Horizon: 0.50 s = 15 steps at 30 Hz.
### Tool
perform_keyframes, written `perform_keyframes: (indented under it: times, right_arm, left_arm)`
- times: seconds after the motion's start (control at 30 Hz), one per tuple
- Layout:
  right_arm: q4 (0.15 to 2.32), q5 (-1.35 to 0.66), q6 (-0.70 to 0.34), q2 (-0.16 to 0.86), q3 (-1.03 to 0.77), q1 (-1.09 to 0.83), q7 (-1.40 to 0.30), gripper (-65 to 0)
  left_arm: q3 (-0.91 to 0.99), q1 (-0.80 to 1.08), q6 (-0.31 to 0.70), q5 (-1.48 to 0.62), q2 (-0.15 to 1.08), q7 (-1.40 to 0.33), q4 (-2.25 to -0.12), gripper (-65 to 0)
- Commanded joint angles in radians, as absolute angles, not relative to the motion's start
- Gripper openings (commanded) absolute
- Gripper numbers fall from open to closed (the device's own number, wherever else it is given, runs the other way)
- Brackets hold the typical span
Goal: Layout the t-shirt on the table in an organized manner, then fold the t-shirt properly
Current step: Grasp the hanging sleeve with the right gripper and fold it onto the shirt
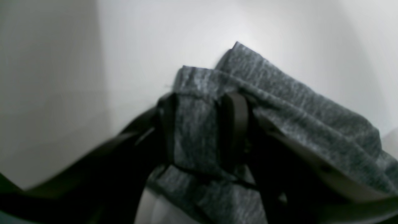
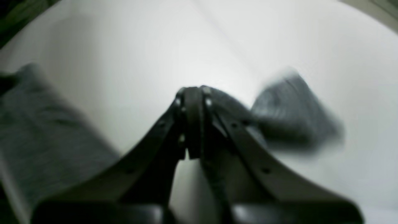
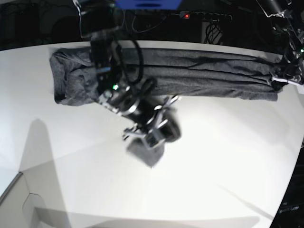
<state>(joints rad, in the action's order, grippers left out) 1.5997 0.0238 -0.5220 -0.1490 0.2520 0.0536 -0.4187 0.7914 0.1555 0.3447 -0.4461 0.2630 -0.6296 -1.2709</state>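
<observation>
Risk: right gripper (image 2: 193, 93) pinches a blurred t-shirt (image 3: 199, 71) flap, left gripper (image 1: 202, 124) is part open over bunched hem — pulls may slip fabric across desk (image 3: 228, 156).

Dark room behind, with tangled black cables (image 3: 216, 32), a small red indicator light (image 3: 186, 16) and a blue panel (image 3: 148, 4).

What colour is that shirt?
The t-shirt is mottled dark grey, flecked with lighter grey; the left wrist view shows it best.

t-shirt (image 3: 190, 76) stretched across table (image 3: 228, 161), right arm (image 3: 128, 102) over it
</observation>
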Motion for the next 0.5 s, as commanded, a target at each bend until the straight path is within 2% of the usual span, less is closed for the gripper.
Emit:
perform_keyframes:
  times: [0.0, 0.23, 0.33, 0.47]
  right_arm:
    - [1.643, 0.005, -0.524, -0.157, 0.269, 0.058, -0.387, -65.0]
    - [1.678, 0.007, -0.524, -0.157, 0.291, 0.021, -0.387, -65.0]
    - [1.681, 0.007, -0.524, -0.157, 0.289, 0.01, -0.387, -65.0]
    - [1.681, 0.007, -0.524, -0.157, 0.292, 0.008, -0.387, -65.0]
  left_arm:
    - [0.796, 0.157, 0.348, -0.449, 0.278, -0.633, -1.299, -41.2]
    - [0.802, 0.165, 0.348, -0.45, 0.265, -0.634, -1.391, -40.8]
    - [0.866, 0.165, 0.348, -0.45, 0.236, -0.636, -1.435, -33.3]
    - [0.881, 0.165, 0.348, -0.449, 0.228, -0.693, -1.475, -20.0]
